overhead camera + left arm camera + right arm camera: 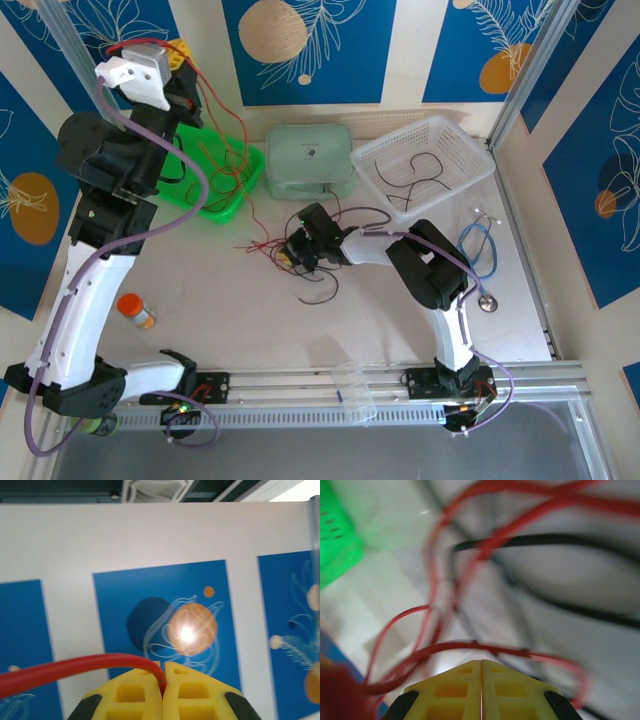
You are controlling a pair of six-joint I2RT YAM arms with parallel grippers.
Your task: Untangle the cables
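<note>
Overhead view, dial centred on the white tabletop [200,330].

- White plastic mesh basket [470,150], 1 o'clock, largest container. A few loose black strands lie on its floor.
- Bright green slotted plastic tub [225,205], 10 o'clock. Red strands are heaped inside, and some spill over the rim toward centre.
- Pale green frosted box [310,160], 12 o'clock, between tub and basket, lid on.
- Small clear plastic cup [352,390], 6 o'clock, on the base rail.
- Orange-capped little bottle [135,310], 8 o'clock, alone.
- Light blue looped cord [482,250], 3 o'clock, beside the right arm.

Thin red and black cables [465,646]: the main knot lies at dial centre, just below the frosted box, with red and black strands crossing.

Left gripper [163,672]: raised high at 11 o'clock above the tub, with its yellow fingers pressed together on one red strand.

Right gripper [481,662]: down in the central knot, fingers closed flat together. A red strand crosses right at the tips. The close view is blurred, so it is possibly pinched; I cannot tell.
</note>
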